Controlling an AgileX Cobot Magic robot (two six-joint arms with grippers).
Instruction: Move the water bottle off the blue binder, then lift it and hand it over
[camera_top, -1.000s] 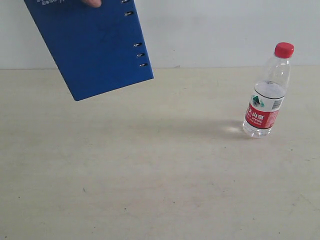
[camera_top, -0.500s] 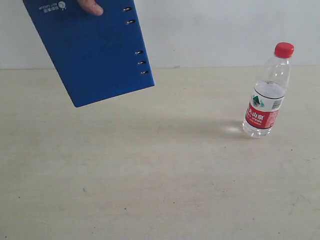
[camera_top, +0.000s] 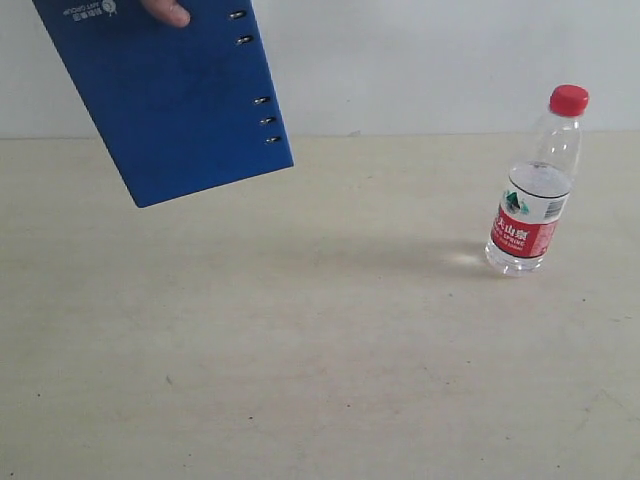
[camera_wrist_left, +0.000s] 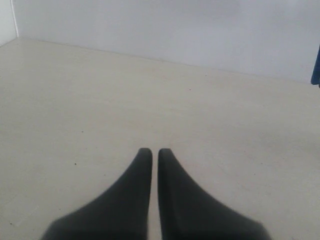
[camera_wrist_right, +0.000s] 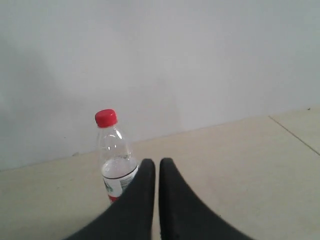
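Note:
The water bottle (camera_top: 535, 185), clear with a red cap and a red and white label, stands upright on the beige table (camera_top: 320, 360) at the right. The blue binder (camera_top: 165, 95) hangs tilted in the air at the upper left, held by a person's hand (camera_top: 165, 11) at its top edge. A sliver of the binder (camera_wrist_left: 316, 67) shows in the left wrist view. My left gripper (camera_wrist_left: 150, 151) is shut over bare table with nothing in it. My right gripper (camera_wrist_right: 157, 162) is shut and empty too, with the bottle (camera_wrist_right: 114, 155) standing beyond its fingers. Neither arm shows in the exterior view.
A white wall (camera_top: 450, 60) runs along the back of the table. A thin seam (camera_wrist_right: 295, 134) crosses the table surface in the right wrist view.
The binder has shifted a little to the left in the person's hand. The bottle and my left gripper have stayed where they were, while my right gripper has moved a little sideways and turned.

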